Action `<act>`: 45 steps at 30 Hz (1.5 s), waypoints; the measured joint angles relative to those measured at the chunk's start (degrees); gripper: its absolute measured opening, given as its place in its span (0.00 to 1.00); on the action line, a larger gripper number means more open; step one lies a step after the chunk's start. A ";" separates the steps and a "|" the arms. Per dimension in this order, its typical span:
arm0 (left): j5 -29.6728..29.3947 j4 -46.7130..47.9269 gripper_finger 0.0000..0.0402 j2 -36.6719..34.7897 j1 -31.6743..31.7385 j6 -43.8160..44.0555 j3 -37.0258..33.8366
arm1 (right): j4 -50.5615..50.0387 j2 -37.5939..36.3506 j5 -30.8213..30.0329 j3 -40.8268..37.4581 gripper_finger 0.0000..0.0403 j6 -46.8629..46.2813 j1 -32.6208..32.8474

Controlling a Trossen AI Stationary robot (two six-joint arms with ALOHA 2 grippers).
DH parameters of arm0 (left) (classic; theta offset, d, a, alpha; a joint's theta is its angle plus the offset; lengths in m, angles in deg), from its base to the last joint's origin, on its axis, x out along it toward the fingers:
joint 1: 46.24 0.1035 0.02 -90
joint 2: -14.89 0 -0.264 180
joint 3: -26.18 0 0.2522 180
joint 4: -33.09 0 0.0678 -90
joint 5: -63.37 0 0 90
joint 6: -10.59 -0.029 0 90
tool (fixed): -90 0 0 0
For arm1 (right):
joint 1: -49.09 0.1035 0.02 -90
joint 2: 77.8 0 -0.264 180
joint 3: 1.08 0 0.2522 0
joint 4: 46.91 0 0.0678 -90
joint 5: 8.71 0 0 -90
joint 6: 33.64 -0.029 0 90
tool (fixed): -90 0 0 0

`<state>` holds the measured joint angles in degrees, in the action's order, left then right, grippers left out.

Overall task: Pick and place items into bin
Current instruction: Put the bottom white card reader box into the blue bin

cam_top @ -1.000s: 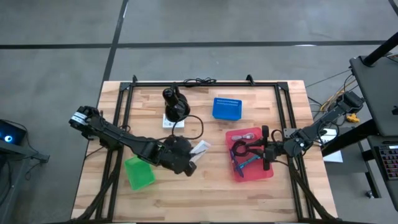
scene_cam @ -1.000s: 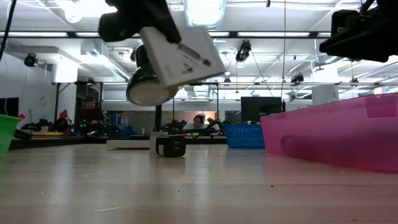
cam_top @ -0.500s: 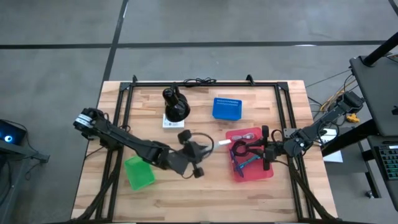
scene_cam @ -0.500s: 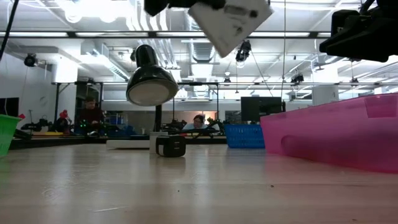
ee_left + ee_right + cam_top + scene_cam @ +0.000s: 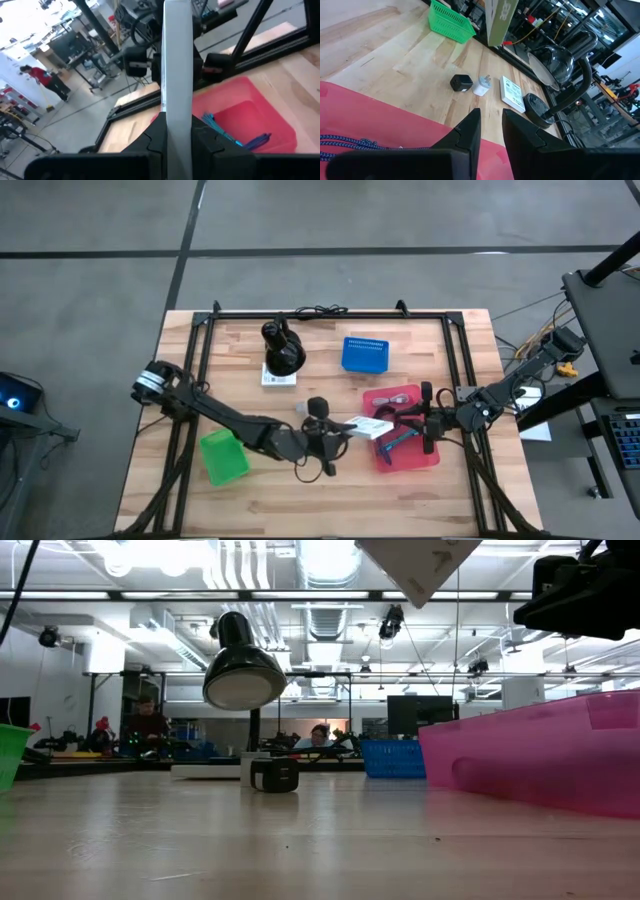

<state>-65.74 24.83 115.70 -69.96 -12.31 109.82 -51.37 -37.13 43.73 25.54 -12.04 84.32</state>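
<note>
Gripping white card (image 5: 177, 75), left fingers (image 5: 155, 137) closed, right fingers (image 5: 470, 131) seemingly narrowly apart, empty

The scene is being lit evenly from overhead, and only soft, faint shadows are being cast on the tabletop (image 5: 420, 485). In the low view, glare is being thrown by the ceiling lights (image 5: 150, 552), and the near wood is being rendered blurred. The white box (image 5: 178, 75) is being shown soft and overexposed in the left wrist view.
</note>
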 joint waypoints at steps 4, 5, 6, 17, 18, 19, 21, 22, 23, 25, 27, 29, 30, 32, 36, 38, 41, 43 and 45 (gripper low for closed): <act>0.00 0.00 0.07 0.05 0.00 0.00 -0.04 | 0.00 0.00 0.00 0.00 0.17 0.01 0.00; 0.00 -0.01 0.07 0.03 0.00 0.00 -0.04 | 0.00 0.00 0.00 0.00 0.17 0.00 0.00; 0.00 0.03 0.07 0.03 0.00 0.00 -0.04 | -0.01 0.00 0.00 0.00 0.17 -0.03 0.00; -3.98 0.55 0.07 0.00 2.01 -3.72 0.01 | 0.05 0.00 -0.03 0.00 0.17 -0.86 0.02; -3.98 0.57 0.07 0.12 2.68 -4.21 0.07 | 0.04 0.00 -0.04 0.00 0.17 -1.63 0.01; -4.00 0.60 0.07 0.14 3.37 -4.46 0.07 | 0.04 0.00 -0.02 0.00 0.17 -2.25 0.00; -4.09 1.12 0.07 0.21 4.74 -4.50 0.07 | 0.00 0.00 -0.04 0.00 0.17 -3.52 0.00; -4.09 1.79 0.07 0.21 5.38 -4.52 0.07 | -0.09 0.00 -0.04 0.00 0.17 -4.20 0.00; -4.18 2.25 0.07 0.21 6.01 -4.55 0.07 | -0.11 0.00 -0.07 0.00 0.17 -5.08 0.02; -4.25 2.54 0.07 0.25 7.31 -4.57 0.07 | -0.15 -0.06 -0.11 0.00 0.17 -7.40 0.02; -4.24 2.81 0.07 0.25 8.67 -4.55 0.07 | -0.13 -0.20 -0.13 0.00 0.17 -9.36 0.02; -4.30 3.71 0.07 0.25 9.84 -4.55 0.07 | -0.15 -0.48 -0.11 0.00 0.17 -9.92 0.02; -4.31 4.18 0.07 0.27 10.30 -4.56 0.04 | -0.13 -0.60 -0.13 0.00 0.17 -10.02 0.02; -4.33 4.91 0.07 0.27 11.19 -4.58 0.04 | -0.29 -0.70 -0.11 0.00 0.17 -10.10 0.02; -4.35 5.10 0.07 0.27 13.01 -4.57 0.04 | -2.10 -0.70 -0.10 0.00 0.17 -10.09 0.02; -4.31 5.54 0.07 0.27 13.99 -4.57 0.04 | -2.71 -0.70 -0.09 0.00 0.17 -10.10 0.02; -4.28 7.20 0.07 0.27 15.49 -4.54 0.04 | -2.82 -0.70 -0.09 0.00 0.17 -9.57 0.02; -3.51 7.98 0.07 0.29 16.50 -4.50 0.00 | -2.89 -0.70 -0.09 0.00 0.17 -7.95 0.02; -2.60 7.99 0.07 0.51 17.51 -4.50 0.00 | -2.94 -0.70 -0.09 0.00 0.17 -5.65 0.02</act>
<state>-68.34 32.82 116.21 -52.45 -16.81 109.82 -54.31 -37.83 43.64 25.54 -17.69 84.34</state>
